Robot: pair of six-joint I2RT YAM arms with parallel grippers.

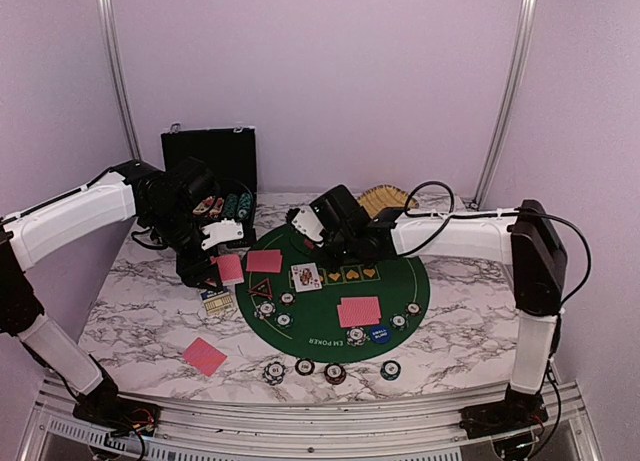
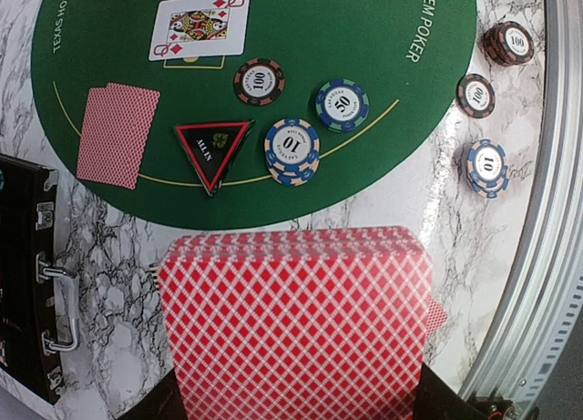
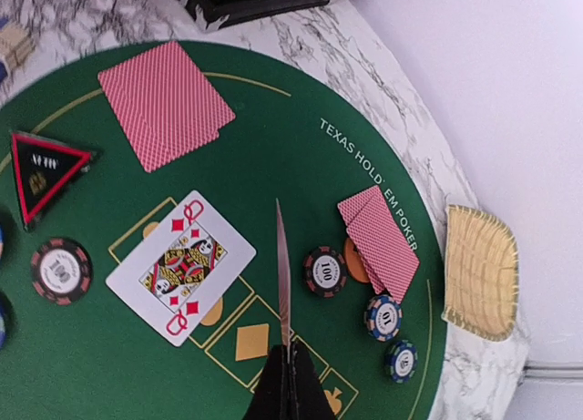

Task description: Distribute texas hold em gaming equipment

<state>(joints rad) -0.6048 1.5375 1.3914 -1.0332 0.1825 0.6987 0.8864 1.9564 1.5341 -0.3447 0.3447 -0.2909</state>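
Grip status: the left pincer (image 2: 296, 402) is closed on a deck of red-backed cards (image 2: 291, 320). The deck projects ahead of the black fingers (image 2: 157, 404), which show only at its two lower corners, and it fills the lower half of the left wrist view. It hangs above the bare marble counter (image 2: 114, 338), just outside the rim of the green mat (image 2: 310, 37) and near the black case (image 2: 27, 283). Beyond the deck's far edge, on the mat, lie the triangular marker (image 2: 213, 151), a 10 chip (image 2: 291, 151) just beside the marker's corner, a 50 chip (image 2: 342, 105), a 100 chip (image 2: 259, 81) and a face-down pair (image 2: 116, 133); none touches the deck. The right pincer (image 3: 290, 384) is closed on a single card (image 3: 282, 274), held edge-on so that only a thin pale line shows, running straight out from the pincer. This card stands above the mat's printed suit boxes (image 3: 252, 341), just beside the face-up queen of diamonds (image 3: 180, 266) and apart from it. On its other side lie a second 100 chip (image 3: 325, 271), an orange button (image 3: 353, 261) partly under a second face-down pair (image 3: 380, 240), and two blue chips (image 3: 383, 317). The tan basket (image 3: 480, 271) sits off the mat, near its rim. In the top view a loose face-down card (image 1: 204, 356) lies on the counter, well apart from both pincers.
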